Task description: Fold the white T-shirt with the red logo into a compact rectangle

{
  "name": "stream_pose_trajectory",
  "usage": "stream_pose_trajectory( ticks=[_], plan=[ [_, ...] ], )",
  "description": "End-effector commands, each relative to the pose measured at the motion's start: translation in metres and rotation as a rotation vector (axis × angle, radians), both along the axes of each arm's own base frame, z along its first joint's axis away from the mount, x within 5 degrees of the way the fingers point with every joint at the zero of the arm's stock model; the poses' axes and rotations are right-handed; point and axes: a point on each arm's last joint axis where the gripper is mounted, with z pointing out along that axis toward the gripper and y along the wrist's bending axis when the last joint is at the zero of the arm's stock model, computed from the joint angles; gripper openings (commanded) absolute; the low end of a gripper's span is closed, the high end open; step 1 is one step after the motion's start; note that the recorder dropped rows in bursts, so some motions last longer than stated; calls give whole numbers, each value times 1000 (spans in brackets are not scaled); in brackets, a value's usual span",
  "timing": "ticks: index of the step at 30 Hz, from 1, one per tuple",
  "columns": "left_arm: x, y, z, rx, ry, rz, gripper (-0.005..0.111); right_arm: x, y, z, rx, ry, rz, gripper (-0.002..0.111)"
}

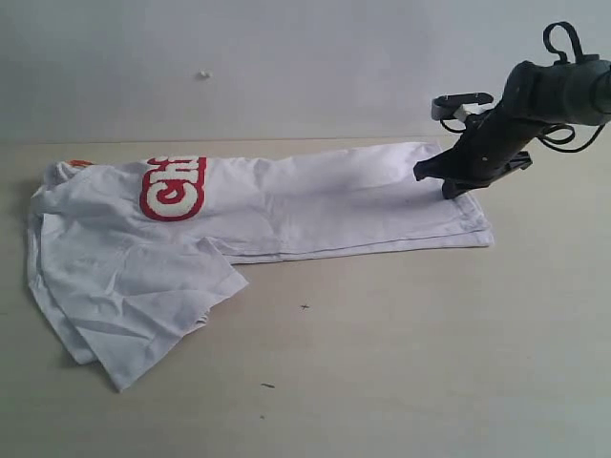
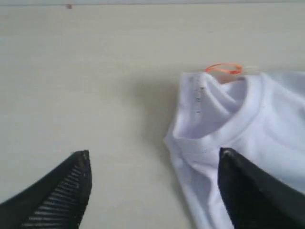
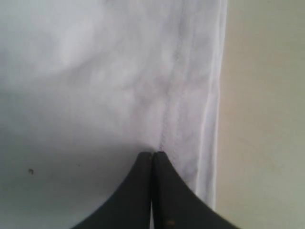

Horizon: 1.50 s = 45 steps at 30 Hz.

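Observation:
The white T-shirt (image 1: 315,200) lies along the table, folded lengthwise. Its red logo (image 1: 174,188) shows only in part at the fold, and a sleeve (image 1: 143,286) spreads toward the front left. My right gripper (image 1: 449,193) stands on the shirt's right end by the hem. In the right wrist view it (image 3: 152,153) is shut, tips resting on the fabric beside the stitched hem (image 3: 209,95), with no cloth seen between them. My left gripper (image 2: 155,151) is open above the ribbed collar (image 2: 228,129), one finger over the shirt, the other over bare table. It is outside the exterior view.
The light wooden table (image 1: 401,363) runs wide in front of the shirt, with a few small dark specks (image 1: 305,306). A pale wall (image 1: 286,57) rises behind. A small orange neck tag (image 2: 223,68) sticks out at the collar.

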Motion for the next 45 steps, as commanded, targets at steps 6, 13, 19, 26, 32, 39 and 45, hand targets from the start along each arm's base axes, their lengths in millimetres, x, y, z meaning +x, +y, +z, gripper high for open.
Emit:
stream_pose_trajectory(
  ticks=[6,13,19,26,32,39,45],
  plan=[
    [-16,-60,-5,-340,91,-576,57,-9,-6,-5,-23,86,23,0],
    [-35,-134,-38,-180,322,-794,51,-10,-5,10,-23,93,35,0],
    [-66,-187,-90,164,462,-865,40,-10,-6,9,-27,100,40,0],
    [-96,-187,-127,233,644,-863,0,-10,-6,25,-28,66,39,0],
    [-115,-187,-135,225,748,-899,0,-14,-5,38,-20,87,41,0],
    [-136,-187,-145,243,827,-945,0,-28,-4,45,-27,64,33,0],
    [-152,-193,-149,363,900,-1047,0,-44,-3,64,-45,1,36,0]
  ],
)
